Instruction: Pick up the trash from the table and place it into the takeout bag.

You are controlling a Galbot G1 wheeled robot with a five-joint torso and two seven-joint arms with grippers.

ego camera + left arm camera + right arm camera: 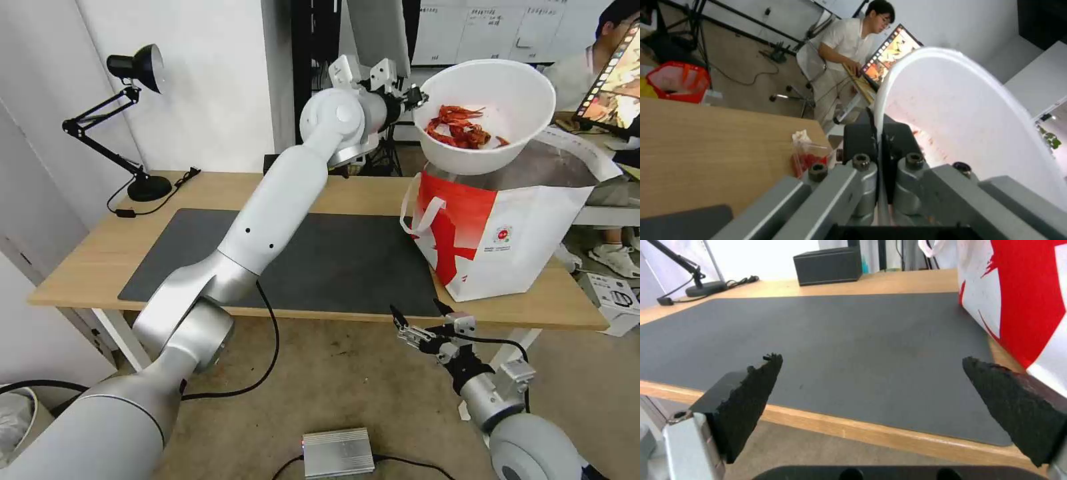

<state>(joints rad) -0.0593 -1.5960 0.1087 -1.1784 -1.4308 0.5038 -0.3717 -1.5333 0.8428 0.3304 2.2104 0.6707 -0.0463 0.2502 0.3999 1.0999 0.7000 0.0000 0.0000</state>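
Note:
My left gripper (415,99) is raised high and shut on the rim of the white round bowl (490,113). The bowl, with red scraps inside, tilts over the open top of the white-and-red takeout bag (507,240). The left wrist view shows the left gripper (880,133) pinching the bowl (978,126) at its rim. A clear plastic pack with red bits (809,156), topped by something white, lies at the table (706,143) edge. My right gripper (419,310) hangs open near the table's front edge (320,313), and the right gripper (869,360) faces the dark mat (840,336) and the bag (1022,296).
A black desk lamp (137,120) stands at the table's back left, with a black tissue box (829,265) behind the mat. A silver box (337,452) and cables lie on the floor. A red bin (678,81) stands beyond the table.

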